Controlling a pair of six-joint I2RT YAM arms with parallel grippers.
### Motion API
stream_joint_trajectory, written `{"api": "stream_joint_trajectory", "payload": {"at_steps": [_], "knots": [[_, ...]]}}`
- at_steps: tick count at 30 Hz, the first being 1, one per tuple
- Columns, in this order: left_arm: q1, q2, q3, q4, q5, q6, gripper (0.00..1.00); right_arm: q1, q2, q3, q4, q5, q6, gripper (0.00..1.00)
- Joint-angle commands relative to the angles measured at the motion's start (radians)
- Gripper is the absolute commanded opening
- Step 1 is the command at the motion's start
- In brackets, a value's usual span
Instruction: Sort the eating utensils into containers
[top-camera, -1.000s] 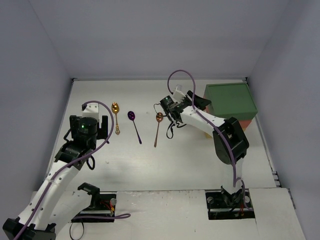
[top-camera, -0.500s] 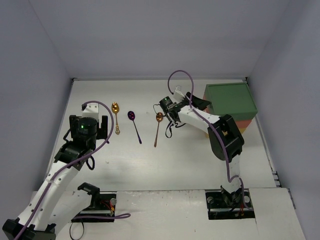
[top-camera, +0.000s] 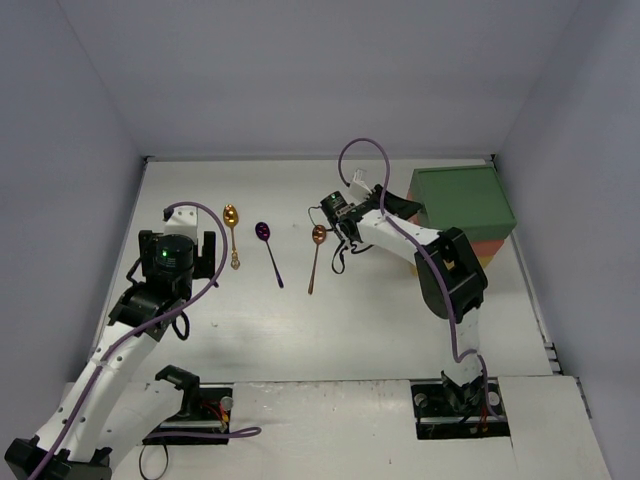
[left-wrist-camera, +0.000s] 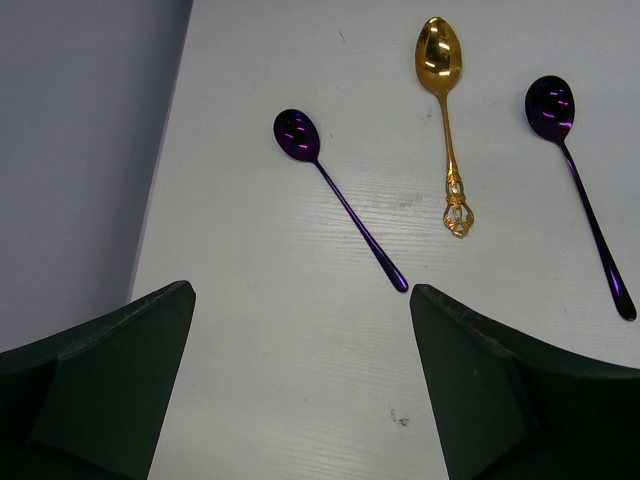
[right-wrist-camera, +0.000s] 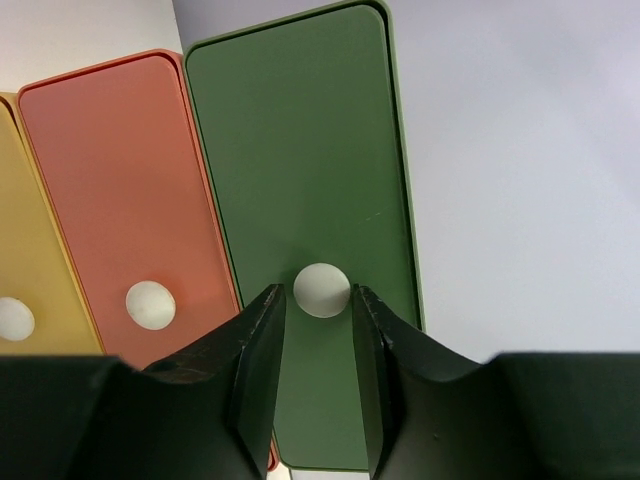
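The containers are one stacked block (top-camera: 462, 200) at the right, green on top. In the right wrist view its fronts stand side by side: green (right-wrist-camera: 300, 150), red-orange (right-wrist-camera: 120, 170), yellow (right-wrist-camera: 30, 230), each with a white knob. My right gripper (right-wrist-camera: 318, 300) is narrowly open, its tips flanking the green drawer's knob (right-wrist-camera: 322, 288); it shows in the top view (top-camera: 405, 208) at the block's front. A gold spoon (top-camera: 232, 230), a purple spoon (top-camera: 268, 248) and a copper spoon (top-camera: 316, 255) lie mid-table. My left gripper (left-wrist-camera: 300, 380) is open and empty, just short of a smaller purple spoon (left-wrist-camera: 340, 200).
The gold spoon (left-wrist-camera: 445, 120) and the longer purple spoon (left-wrist-camera: 580, 190) lie to the right of the small one. The grey side wall (left-wrist-camera: 80, 150) is close on the left. The block stands against the right wall (top-camera: 560, 200).
My right arm has drawn in, its elbow shifting left, while the gripper stays at the block's front. The left arm and the spoons have not moved.
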Motion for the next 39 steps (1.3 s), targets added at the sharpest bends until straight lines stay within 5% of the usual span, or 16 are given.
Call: {"api": "stream_joint_trajectory", "payload": {"at_steps": [1, 9, 20, 25, 31, 39], "knots": [[0.003, -0.007, 0.018, 0.062, -0.013, 0.009, 0.87, -0.021, -0.008, 0.047, 0.006, 0.066, 0.025, 0.20], [0.003, -0.016, 0.018, 0.063, -0.021, 0.010, 0.87, 0.050, -0.021, 0.058, 0.008, 0.031, 0.022, 0.04], [0.003, -0.020, 0.015, 0.066, -0.018, 0.012, 0.87, 0.181, -0.068, 0.047, 0.009, -0.129, 0.014, 0.05], [0.003, -0.022, 0.013, 0.066, -0.017, 0.012, 0.87, 0.181, -0.108, 0.032, 0.009, -0.166, 0.038, 0.22], [0.003, -0.022, 0.013, 0.066, -0.014, 0.013, 0.87, 0.113, -0.264, 0.035, 0.010, -0.490, 0.109, 0.45], [0.003, -0.019, 0.012, 0.066, -0.006, 0.014, 0.87, -0.060, -0.386, -0.012, 0.011, -0.834, 0.229, 0.55]]}}
